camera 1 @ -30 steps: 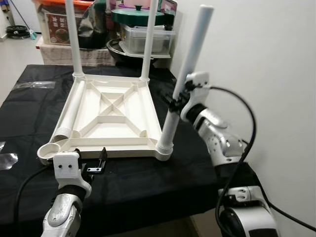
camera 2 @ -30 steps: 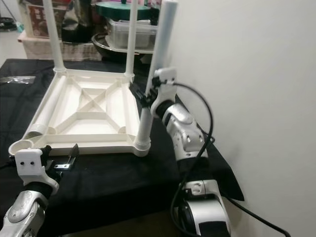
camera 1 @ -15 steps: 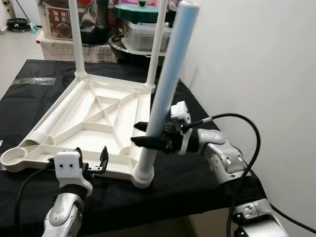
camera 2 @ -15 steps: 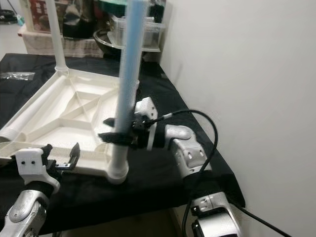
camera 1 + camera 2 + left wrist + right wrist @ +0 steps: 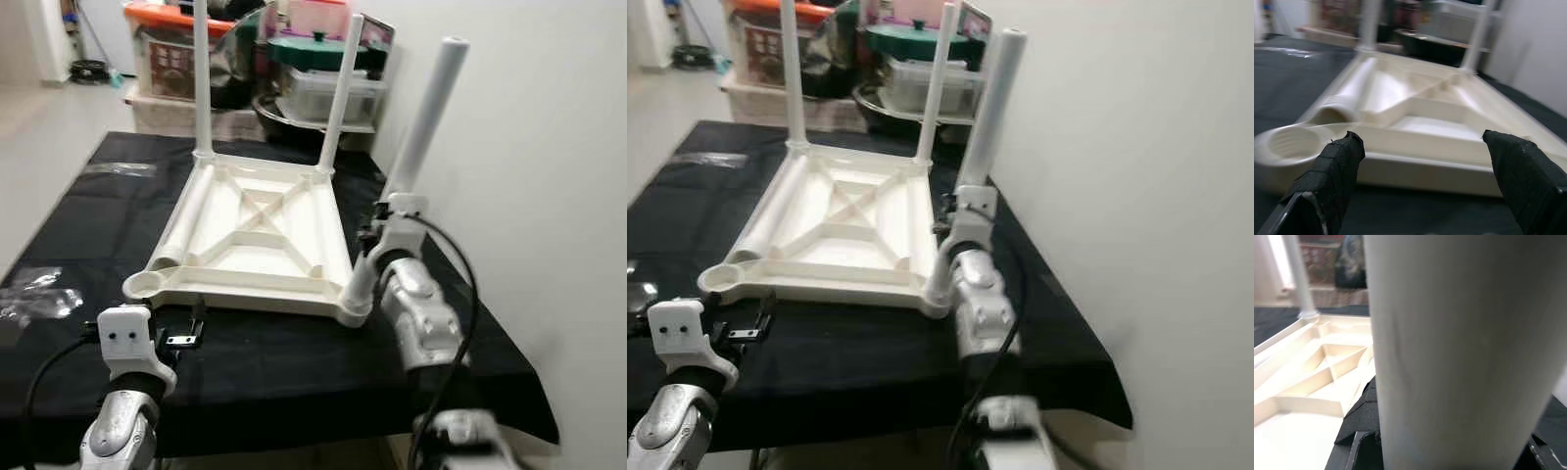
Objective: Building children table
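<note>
- Roughly three-quarters built: tabletop [image 5: 257, 235] lies upside down on the black cloth [image 5: 78, 225], two far legs [image 5: 202, 78] upright in their sockets.
- Third leg [image 5: 416, 157] stands tilted in the near right corner socket; right gripper [image 5: 377, 227] pinches it low on the shaft.
- Fourth leg [image 5: 181, 223] lies loose inside the tabletop, along its left side.
- Near left socket [image 5: 147, 285] has no leg.
- Left gripper [image 5: 186, 331] hovers just before that corner, fingers [image 5: 1334, 166] spread, holding nothing.
</note>
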Tool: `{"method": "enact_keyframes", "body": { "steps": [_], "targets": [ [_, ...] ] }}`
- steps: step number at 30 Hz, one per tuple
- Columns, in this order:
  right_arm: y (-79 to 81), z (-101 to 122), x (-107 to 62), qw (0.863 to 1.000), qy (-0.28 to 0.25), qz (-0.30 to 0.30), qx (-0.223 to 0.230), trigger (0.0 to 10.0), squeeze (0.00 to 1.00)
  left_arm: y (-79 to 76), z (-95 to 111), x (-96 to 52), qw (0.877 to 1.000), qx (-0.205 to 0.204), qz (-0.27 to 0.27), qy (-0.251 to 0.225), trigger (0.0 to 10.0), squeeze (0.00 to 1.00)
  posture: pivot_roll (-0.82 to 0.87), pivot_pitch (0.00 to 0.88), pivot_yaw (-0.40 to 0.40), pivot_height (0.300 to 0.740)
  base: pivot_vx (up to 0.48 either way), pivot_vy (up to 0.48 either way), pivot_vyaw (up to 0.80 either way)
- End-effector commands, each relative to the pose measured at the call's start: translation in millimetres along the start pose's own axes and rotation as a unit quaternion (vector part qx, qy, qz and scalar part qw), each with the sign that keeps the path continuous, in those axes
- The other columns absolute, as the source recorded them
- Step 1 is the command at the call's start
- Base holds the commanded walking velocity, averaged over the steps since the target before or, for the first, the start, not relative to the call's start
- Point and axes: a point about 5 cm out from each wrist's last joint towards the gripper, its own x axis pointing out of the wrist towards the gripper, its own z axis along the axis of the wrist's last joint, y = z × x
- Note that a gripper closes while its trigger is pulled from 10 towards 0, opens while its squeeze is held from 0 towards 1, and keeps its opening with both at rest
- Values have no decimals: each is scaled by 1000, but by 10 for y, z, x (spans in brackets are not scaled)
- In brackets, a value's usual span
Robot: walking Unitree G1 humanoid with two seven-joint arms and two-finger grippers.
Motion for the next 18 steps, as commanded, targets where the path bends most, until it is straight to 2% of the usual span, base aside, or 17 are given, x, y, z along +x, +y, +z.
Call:
{"method": "enact_keyframes", "body": {
  "steps": [1,2,3,4,5,6,7,8,9,10,11,12,14,15,16,17,18],
  "targets": [
    [127,-90,-23,999,22,47,-1,10000,0,-47,-33,5,1000,-8,-9,5,10000,0,111,0,-162,740,0,0,0],
    [258,7,-41,993,-6,114,10,10000,208,-44,-30,9,1000,-8,-9,5,10000,0,110,0,-161,740,0,0,0],
    [339,97,-30,985,-23,167,23,10000,800,-41,-26,13,1000,-8,-9,4,10000,0,109,0,-160,740,0,0,0],
    [339,97,-30,985,-23,167,23,10000,800,-41,-26,13,1000,-8,-9,4,10000,0,109,0,-160,740,0,0,0],
    [356,199,10,975,-39,216,27,10000,1000,-45,-21,20,1000,-9,-10,2,10000,0,110,0,-163,740,0,0,0],
    [356,199,10,975,-39,216,27,10000,1000,-45,-21,20,1000,-9,-10,2,10000,0,110,0,-163,740,0,0,0],
    [386,306,33,956,-46,287,32,10000,0,-49,-15,24,1000,-9,-11,1,10000,0,110,0,-163,740,0,0,0],
    [386,306,33,956,-46,287,32,10000,0,-49,-15,24,1000,-9,-11,1,10000,0,110,0,-163,740,0,0,0],
    [382,425,7,923,-68,378,19,10000,0,-54,-10,31,1000,-10,-13,-1,10000,0,113,0,-166,740,0,0,0],
    [382,425,7,923,-68,378,19,10000,0,-54,-10,31,1000,-10,-13,-1,10000,0,113,0,-166,740,0,0,0],
    [359,487,-73,877,-76,475,2,10000,0,-61,-2,36,1000,-12,-15,-3,10000,0,117,0,-168,740,0,0,0],
    [359,487,-73,877,-76,475,2,10000,0,-61,-2,36,1000,-12,-15,-3,10000,0,117,0,-168,740,0,0,0],
    [329,462,-174,814,-67,575,-37,10000,0,-74,9,40,1000,-14,-20,-7,10000,0,122,0,-174,740,0,0,0],
    [329,462,-174,814,-67,575,-37,10000,0,-74,9,40,1000,-14,-20,-7,10000,0,122,0,-174,740,0,0,0],
    [369,400,-231,789,-55,610,-44,10000,0,-73,16,40,1000,-14,-20,-9,10000,0,129,0,-180,740,0,0,0],
    [369,400,-231,789,-55,610,-44,10000,0,-73,16,40,1000,-14,-20,-9,10000,0,129,0,-180,740,0,0,0],
    [423,325,-292,765,-42,641,-47,3176,0,-67,23,39,1000,-14,-19,-11,10000,0,137,0,-188,740,0,0,0]
  ]
}}
